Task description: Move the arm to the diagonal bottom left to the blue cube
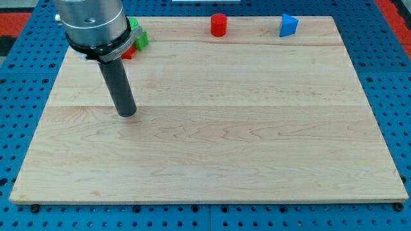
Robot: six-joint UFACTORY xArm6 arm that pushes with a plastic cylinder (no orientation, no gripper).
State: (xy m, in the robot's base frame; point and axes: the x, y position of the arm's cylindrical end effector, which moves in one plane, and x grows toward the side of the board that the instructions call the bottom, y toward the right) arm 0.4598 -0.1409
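Note:
A blue block, angular in shape, sits near the top right edge of the wooden board. My tip rests on the board at the left, far to the left of and below the blue block. A red cylinder stands at the top middle. A green block and a red block lie at the top left, partly hidden behind my arm's grey flange.
The board lies on a blue perforated table. My tip is well below the green and red blocks at the top left.

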